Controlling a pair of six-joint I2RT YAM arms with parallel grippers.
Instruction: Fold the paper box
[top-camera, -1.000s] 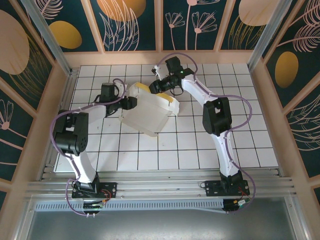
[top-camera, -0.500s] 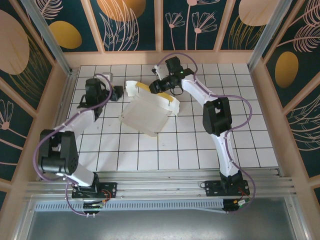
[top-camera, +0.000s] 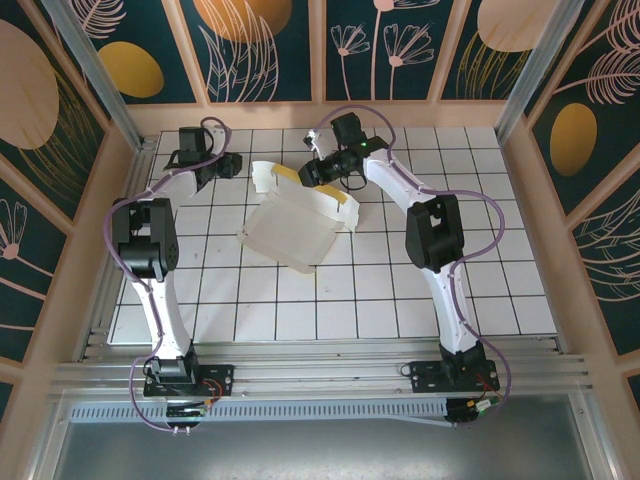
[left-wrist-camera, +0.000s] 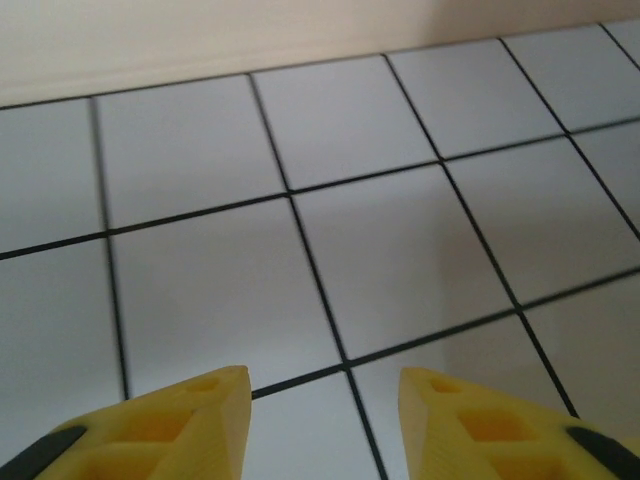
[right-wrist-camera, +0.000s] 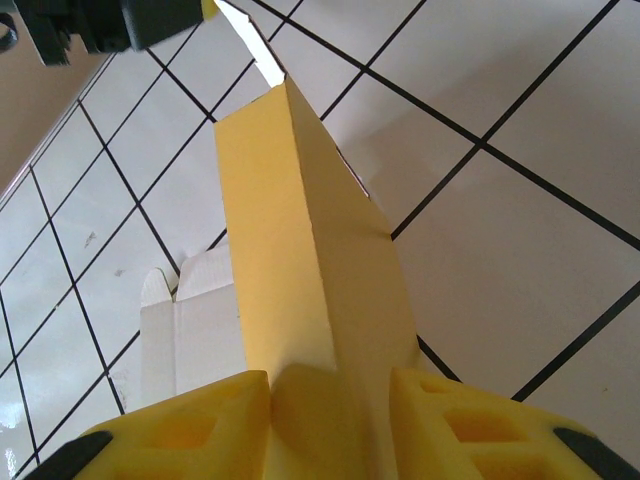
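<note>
— If you look past the two arms, can you see the paper box?

— Yes. It is out in the middle of the white tiled surface, a bit toward the back. Its pale side faces up, and yellow shows along the far edge.

— What is the right gripper doing?

— It reaches over the far edge of the box and pinches a yellow flap. Seen from that wrist, the flap stands up tall, right between the two yellow fingers, and both press on it.

— And the left gripper?

— It is toward the back, left of centre, close to the back wall and just a little way from the box. Its tips are spread with a gap between them, and nothing is in the gap. White tiles with black lines lie under them.

— Is the box lying flat?

— The big pale part looks low on the surface, but I cannot tell if it lies all the way flat. A small pale flap sticks up at its far left corner.
</note>
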